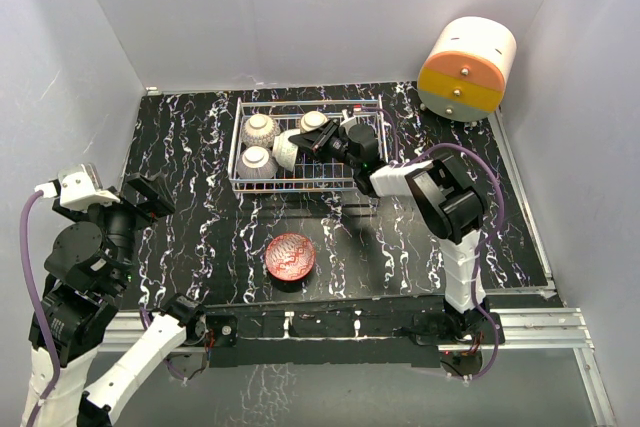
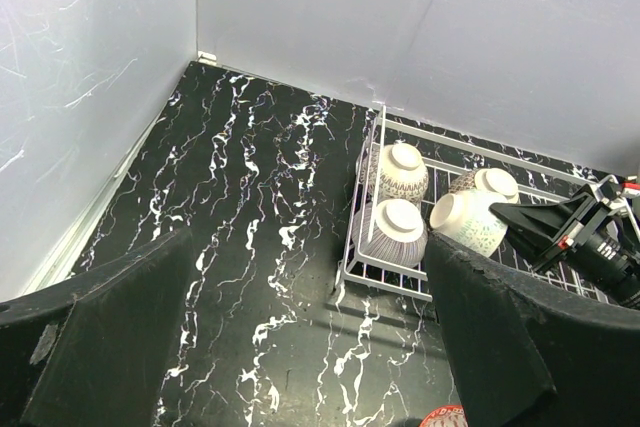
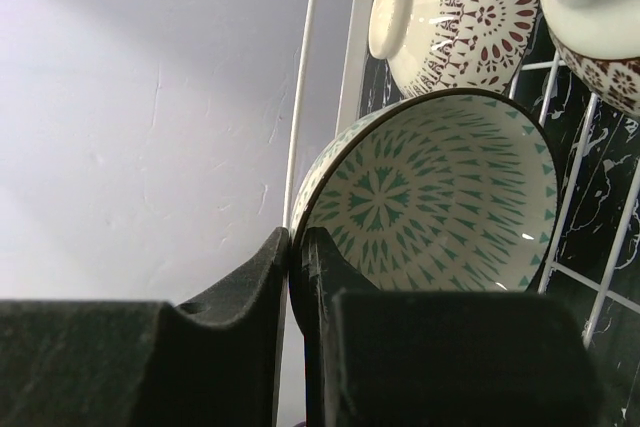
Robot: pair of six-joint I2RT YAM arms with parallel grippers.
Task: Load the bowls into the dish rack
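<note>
From above, the right hand (image 1: 322,143) is clenched on the rim of the pale green bowl (image 1: 286,151), which stands on edge in the dish rack (image 1: 300,187) with three upturned bowls (image 1: 260,128) from its 9 to 1 o'clock. The red bowl (image 1: 290,256) sits on the bench (image 1: 200,147) at the rack's 6 o'clock. The left wrist view shows the left hand (image 1: 152,197) released, its fingers (image 2: 100,337) spread wide with nothing between them and the rack at 1 o'clock. The right wrist view shows that hand's fingertips (image 3: 262,277) pinching the green bowl's rim at its 8 o'clock.
</note>
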